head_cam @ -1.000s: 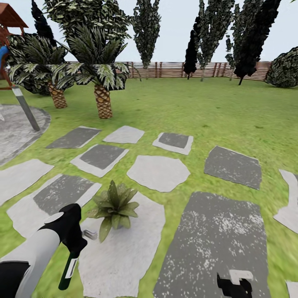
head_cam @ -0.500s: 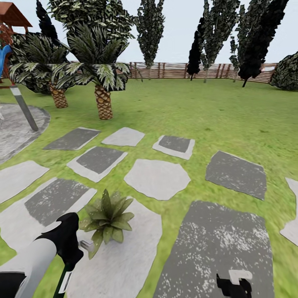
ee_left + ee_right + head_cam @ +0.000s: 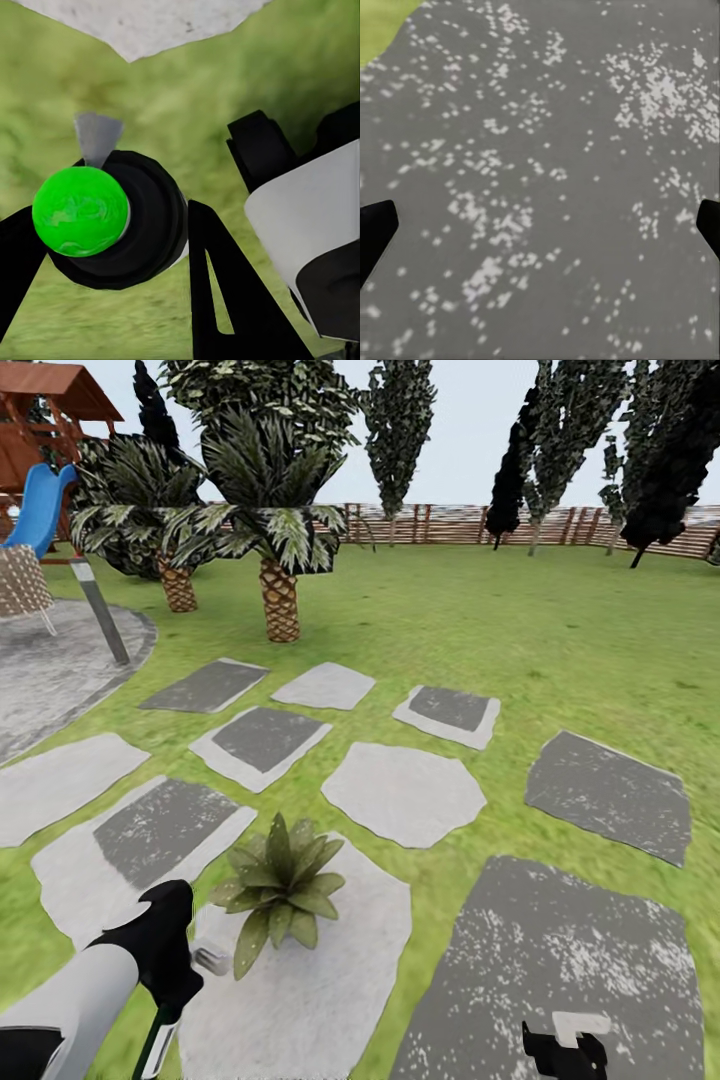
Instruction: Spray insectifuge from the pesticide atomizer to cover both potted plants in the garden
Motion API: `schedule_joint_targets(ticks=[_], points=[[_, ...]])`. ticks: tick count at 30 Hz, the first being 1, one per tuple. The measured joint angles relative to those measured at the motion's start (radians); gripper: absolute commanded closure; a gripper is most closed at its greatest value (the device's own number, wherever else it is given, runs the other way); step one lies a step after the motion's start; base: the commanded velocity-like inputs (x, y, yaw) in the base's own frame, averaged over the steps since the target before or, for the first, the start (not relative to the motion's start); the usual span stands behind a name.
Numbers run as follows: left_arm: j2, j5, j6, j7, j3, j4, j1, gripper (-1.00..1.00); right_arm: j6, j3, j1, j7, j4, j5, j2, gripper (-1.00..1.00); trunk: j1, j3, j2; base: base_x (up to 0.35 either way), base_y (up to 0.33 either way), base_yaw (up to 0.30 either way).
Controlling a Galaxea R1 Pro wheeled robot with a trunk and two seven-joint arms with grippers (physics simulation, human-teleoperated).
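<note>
1. Your left wrist view shows the left pincer (image 3: 112,247) clenched around the slim whitish spray bottle with dark ends (image 3: 112,221), its bright green mark facing the camera; from the head view, that bottle (image 3: 160,1045) hangs low beside the arm.
2. The spiky green rosette (image 3: 280,885) hides its pot and stands on a pale stepping stone (image 3: 320,990).
3. Your right pincer (image 3: 540,225) is released over a dark speckled slab (image 3: 547,150); open green lawn (image 3: 520,620) lies ahead.
</note>
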Motion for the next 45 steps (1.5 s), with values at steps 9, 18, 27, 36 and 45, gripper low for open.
schedule_joint_targets(ticks=[9, 18, 27, 36, 45], points=[[-0.001, 0.005, 0.000, 0.000, 0.006, -0.008, 0.003, 1.00, 0.000, 0.000, 0.000, 0.000, 0.001, 0.001, -0.002, -1.00, 0.000, -0.002, 0.000, 0.099, -0.256, 0.015], [-0.001, 0.006, 0.000, 0.002, 0.007, -0.008, 0.003, 1.00, 0.000, 0.000, 0.000, 0.000, 0.001, 0.001, -0.002, -1.00, 0.000, -0.002, 0.000, 0.196, -0.226, 0.000], [0.000, 0.006, 0.000, 0.002, 0.008, -0.009, 0.004, 1.00, -0.001, 0.000, -0.001, 0.000, 0.001, 0.001, 0.000, -1.00, 0.000, -0.002, 0.000, 0.063, -0.258, 0.116], [0.000, 0.006, 0.000, 0.002, 0.010, -0.009, 0.004, 1.00, -0.001, 0.000, -0.001, 0.000, 0.001, 0.001, 0.000, -1.00, 0.000, -0.002, 0.000, 0.010, -0.272, 0.275], [0.008, 0.006, -0.001, 0.002, 0.010, -0.009, 0.004, 1.00, 0.000, 0.000, 0.000, 0.000, 0.001, 0.001, 0.000, -1.00, 0.000, -0.002, 0.000, 0.161, -0.243, 0.277]])
